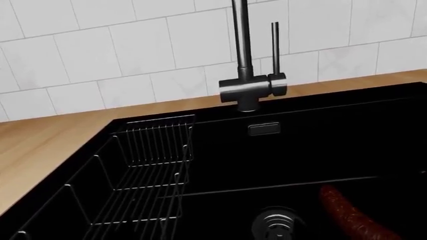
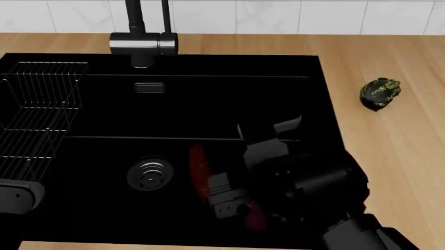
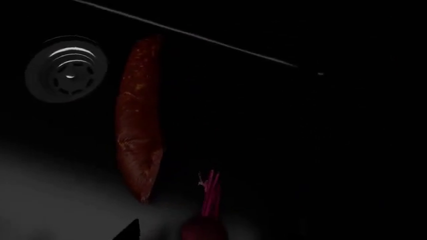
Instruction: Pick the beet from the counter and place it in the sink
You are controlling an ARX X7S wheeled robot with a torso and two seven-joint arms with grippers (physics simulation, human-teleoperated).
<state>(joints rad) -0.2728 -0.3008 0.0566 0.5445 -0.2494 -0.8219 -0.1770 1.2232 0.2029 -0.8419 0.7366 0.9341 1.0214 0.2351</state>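
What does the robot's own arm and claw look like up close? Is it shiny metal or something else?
Not shiny. In the head view the right arm is a bulky stack of matte black and dark grey blocky housings, with rounded joint sections. Its right gripper has lighter grey, boxy finger parts. A rounded dark grey piece of the left arm shows at the edge. No cables or markings are visible.

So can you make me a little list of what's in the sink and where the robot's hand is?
beet: low inside the sink, at the right gripper; whether it is gripped cannot be told
long red sausage: lying on the sink floor beside the drain
green-yellow vegetable: on the counter, right of the sink
wire rack: at the sink's left side
faucet: behind the sink
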